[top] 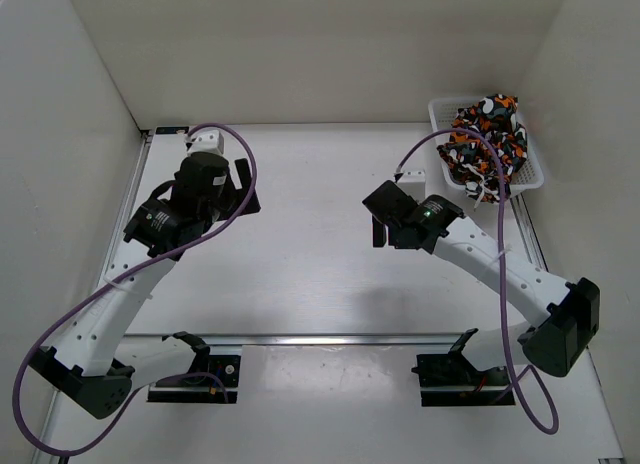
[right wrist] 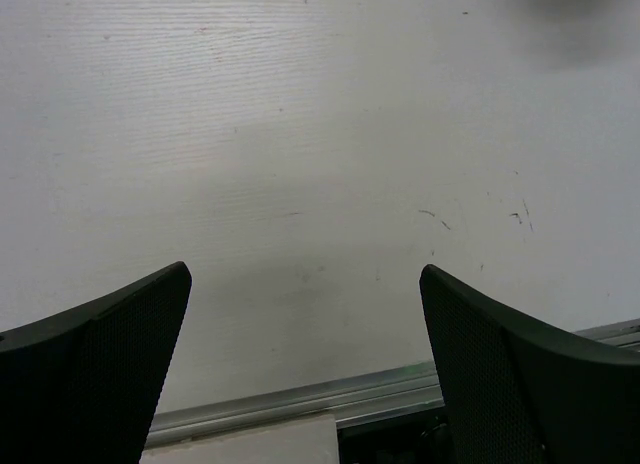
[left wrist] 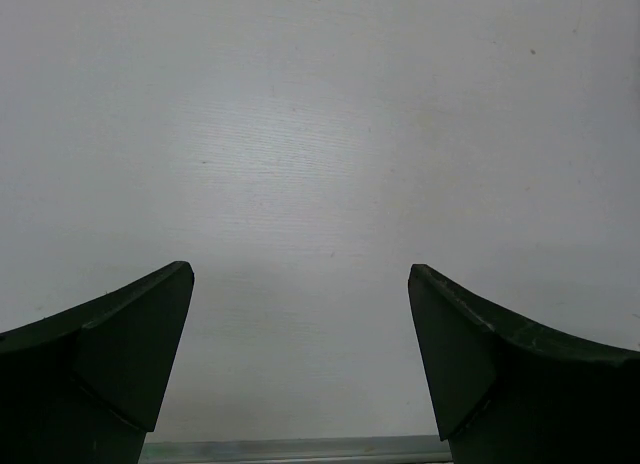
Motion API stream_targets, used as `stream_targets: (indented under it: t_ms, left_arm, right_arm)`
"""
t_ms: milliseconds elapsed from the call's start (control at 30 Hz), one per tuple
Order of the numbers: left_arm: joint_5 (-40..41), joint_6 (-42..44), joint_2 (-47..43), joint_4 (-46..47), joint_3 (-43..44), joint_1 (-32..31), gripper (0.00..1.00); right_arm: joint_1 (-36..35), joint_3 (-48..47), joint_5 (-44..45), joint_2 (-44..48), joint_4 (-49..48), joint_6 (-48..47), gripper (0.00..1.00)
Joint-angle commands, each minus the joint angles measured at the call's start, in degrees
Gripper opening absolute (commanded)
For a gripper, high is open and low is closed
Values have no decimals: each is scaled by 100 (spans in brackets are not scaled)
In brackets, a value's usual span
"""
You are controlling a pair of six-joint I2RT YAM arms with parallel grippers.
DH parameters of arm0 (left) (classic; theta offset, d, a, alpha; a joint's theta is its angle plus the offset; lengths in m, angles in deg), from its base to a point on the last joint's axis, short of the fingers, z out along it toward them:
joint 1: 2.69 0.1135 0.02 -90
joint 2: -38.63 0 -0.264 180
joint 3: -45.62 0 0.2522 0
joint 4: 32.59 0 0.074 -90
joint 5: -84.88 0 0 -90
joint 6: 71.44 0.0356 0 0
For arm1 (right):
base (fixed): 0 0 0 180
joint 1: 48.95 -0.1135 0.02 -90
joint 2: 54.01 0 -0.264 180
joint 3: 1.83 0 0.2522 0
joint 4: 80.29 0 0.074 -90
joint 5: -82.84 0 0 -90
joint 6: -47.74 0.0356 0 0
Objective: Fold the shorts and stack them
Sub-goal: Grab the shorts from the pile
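Observation:
The shorts (top: 487, 134), printed in orange, black, grey and white with a white drawstring, lie bunched in a white basket (top: 438, 110) at the table's far right corner. My left gripper (top: 246, 190) hovers over the bare left half of the table, far from the shorts. In the left wrist view the left gripper (left wrist: 300, 276) stands open, with only white tabletop between its dark fingers (left wrist: 120, 334). My right gripper (top: 377, 220) hangs near the table's middle, left of and nearer than the basket. The right gripper (right wrist: 305, 276) is open too and holds nothing.
White walls close in the table on the left, back and right. A metal rail (top: 320, 337) runs across the near edge in front of both arm bases, and shows low in the wrist views as rail (left wrist: 300, 449) and rail (right wrist: 300, 396). Purple cables loop off both arms.

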Motion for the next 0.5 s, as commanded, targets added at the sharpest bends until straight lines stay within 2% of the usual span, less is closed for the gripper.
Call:
stream_targets:
  t_ms: [0, 267, 333, 433, 467]
  left_arm:
    - [-306, 270, -123, 161, 113, -15, 100]
    - [-490, 270, 96, 161, 219, -15, 100]
    - [-560, 270, 158, 213, 219, -15, 100]
    - [-614, 270, 210, 345, 158, -15, 100]
    - [-614, 270, 211, 502, 88, -15, 100]
  right_arm:
    - [-95, -272, 210, -20, -146, 116, 100]
    - [44, -439, 518, -20, -198, -243, 100]
    - [482, -631, 361, -20, -295, -480, 100]
    - [1562, -852, -78, -81, -716, -1034, 100]
    - [2252, -1026, -349, -151, -847, -1244, 100]
